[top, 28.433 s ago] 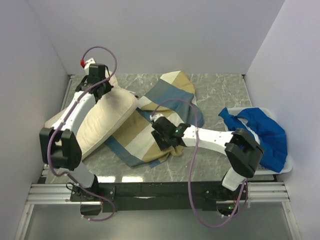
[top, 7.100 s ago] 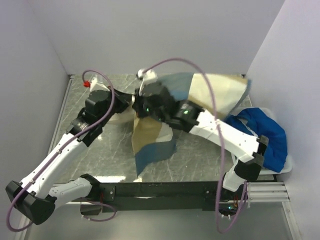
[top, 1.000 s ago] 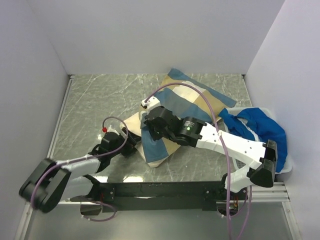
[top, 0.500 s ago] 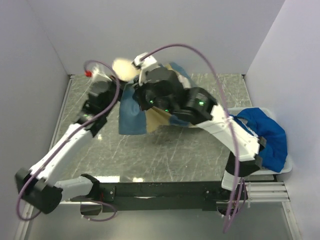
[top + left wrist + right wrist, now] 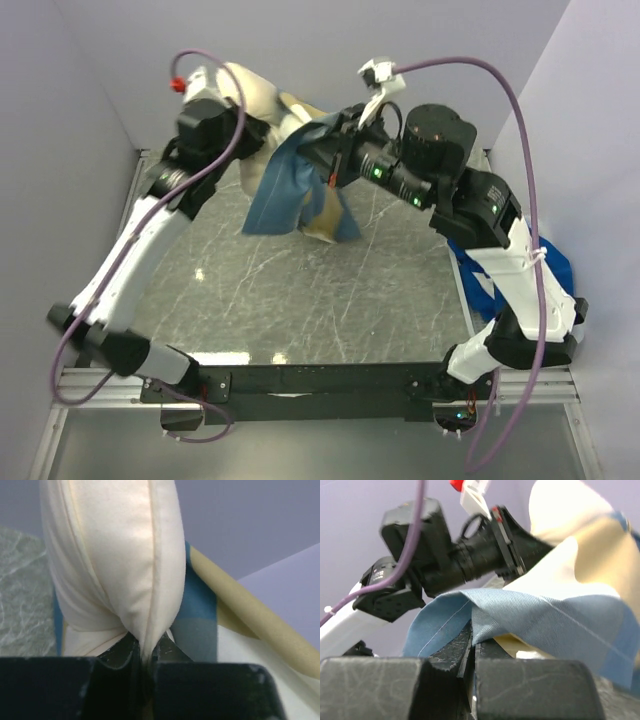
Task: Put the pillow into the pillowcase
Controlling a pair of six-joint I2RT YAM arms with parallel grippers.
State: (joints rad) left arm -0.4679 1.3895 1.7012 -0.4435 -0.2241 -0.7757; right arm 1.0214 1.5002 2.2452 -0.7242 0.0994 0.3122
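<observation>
Both arms are raised high over the table's far side. The cream pillow (image 5: 252,90) (image 5: 115,555) stands upright, and my left gripper (image 5: 236,112) (image 5: 145,652) is shut on its lower seam. The pillowcase (image 5: 290,190) (image 5: 201,625) (image 5: 545,615), in slate-blue, tan and white blocks, hangs limp below and around the pillow. My right gripper (image 5: 320,165) (image 5: 475,642) is shut on a fold of its blue edge. In the right wrist view the pillow (image 5: 560,505) rises out of the fabric beside the left gripper's black body (image 5: 470,555).
The marble table top (image 5: 330,290) lies bare under the hanging fabric. A royal-blue cloth (image 5: 562,272) lies at the right edge, partly behind my right arm. Walls close in the left, back and right sides.
My left gripper went from open near the table's front to shut on the pillow. Both arms then rose, lifting pillow and pillowcase off the table toward the back wall.
</observation>
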